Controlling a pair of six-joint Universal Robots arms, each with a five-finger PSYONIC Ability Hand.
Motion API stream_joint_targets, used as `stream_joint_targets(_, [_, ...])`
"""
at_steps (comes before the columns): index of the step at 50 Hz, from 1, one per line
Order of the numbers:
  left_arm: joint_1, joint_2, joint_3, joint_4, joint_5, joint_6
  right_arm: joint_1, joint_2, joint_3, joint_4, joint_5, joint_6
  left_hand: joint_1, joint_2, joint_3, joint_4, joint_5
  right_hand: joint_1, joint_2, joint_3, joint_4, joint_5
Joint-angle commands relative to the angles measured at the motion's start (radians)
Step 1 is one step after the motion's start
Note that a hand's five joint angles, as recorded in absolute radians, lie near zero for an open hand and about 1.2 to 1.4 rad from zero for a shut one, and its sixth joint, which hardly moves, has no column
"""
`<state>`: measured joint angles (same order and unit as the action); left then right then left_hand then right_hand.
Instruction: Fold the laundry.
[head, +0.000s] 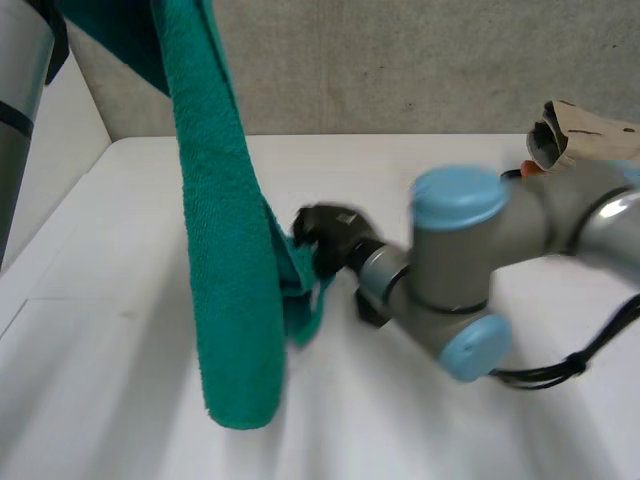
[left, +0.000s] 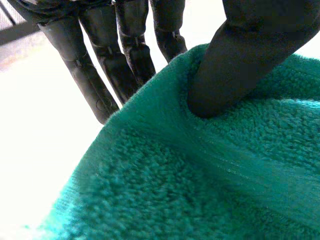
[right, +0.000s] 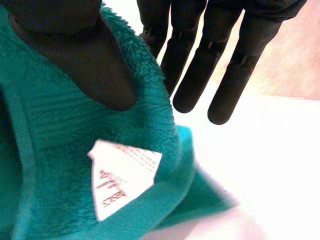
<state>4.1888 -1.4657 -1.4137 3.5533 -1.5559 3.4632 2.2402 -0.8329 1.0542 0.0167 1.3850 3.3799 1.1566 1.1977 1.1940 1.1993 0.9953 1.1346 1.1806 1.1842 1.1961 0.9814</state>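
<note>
The teal terry-cloth towel (head: 225, 280) is hanging with its long axis vertical, its lower end pointing down near the white table (head: 100, 400). The left hand (left: 245, 55) is pinching one edge between thumb and straight fingers. The right hand (right: 75, 55) is likewise pinching a side edge (beside the white care label (right: 122, 177)). The towel is looking soft, light and floppy, so corners are probably offering the best hold.

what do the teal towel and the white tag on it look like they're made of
The towel: terry cloth, probably cotton; matte, fuzzy looped pile with a flatter woven band near its edge. The tag: thin white printed label, smooth and crisp-edged; fabric or paper I cannot tell.
</note>
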Motion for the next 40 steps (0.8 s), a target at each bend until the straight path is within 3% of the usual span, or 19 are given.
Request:
stream_joint_targets(1, [0.12,0.01,-0.106,-0.004,-0.001,-0.004,-0.189,-0.241,0.099,0.042,-0.003,-0.361,0.24,0.199,0.202,0.197,0.226,0.262,0.216,0.212,0.2,0.24])
stream_joint_targets(6, [0.189,0.01,-0.206,-0.025,0.004,-0.004,-0.208,-0.287,0.08,0.081,0.005,-0.568,0.24,0.199,0.202,0.197,0.226,0.262,0.216,0.212,0.2,0.24])
stream_joint_targets(12, [0.206,-0.05,-0.358,-0.024,0.025,-0.016,-0.215,-0.27,0.058,0.088,-0.009,-0.596,0.24,0.199,0.202,0.197,0.226,0.262,0.216,0.212,0.2,0.24])
stream_joint_targets(22, [0.182,-0.298,-0.416,-0.028,0.025,-0.068,-0.223,0.018,-0.009,0.088,0.029,-0.744,0.24,0.199,0.202,0.197,0.226,0.262,0.216,0.212,0.2,0.24])
stream_joint_targets(24, [0.18,-0.312,-0.41,-0.025,0.025,-0.068,-0.221,0.032,-0.013,0.083,0.051,-0.786,0.24,0.199,0.202,0.197,0.226,-0.105,-0.151,-0.155,-0.166,-0.126])
stream_joint_targets(25, [0.183,-0.314,-0.409,-0.025,0.025,-0.07,-0.224,0.037,-0.011,0.083,0.071,-0.828,0.24,0.199,0.202,0.197,0.226,-0.491,-0.537,-0.54,-0.552,-0.512])
stream_joint_targets(27, [0.192,-0.311,-0.404,-0.024,0.025,-0.07,-0.226,0.011,0.0,0.08,0.109,-0.849,0.24,0.199,0.202,0.197,0.226,-0.737,-0.783,-0.787,-0.798,-0.758])
stream_joint_targets(29, [0.195,-0.305,-0.404,-0.022,0.025,-0.07,-0.225,-0.005,0.01,0.075,0.12,-0.849,0.24,0.199,0.202,0.197,0.226,-0.788,-0.834,-0.838,-0.85,-0.809])
stream_joint_targets(35, [0.195,-0.259,-0.407,-0.021,0.027,-0.068,-0.225,-0.172,0.167,0.051,0.14,-0.844,0.24,0.199,0.202,0.197,0.226,-0.739,-0.784,-0.788,-0.8,-0.76])
stream_joint_targets(40, [0.194,-0.234,-0.419,-0.021,0.028,-0.07,-0.226,-0.268,0.306,0.071,0.143,-0.846,0.24,0.199,0.202,0.197,0.226,-0.56,-0.606,-0.609,-0.621,-0.581])
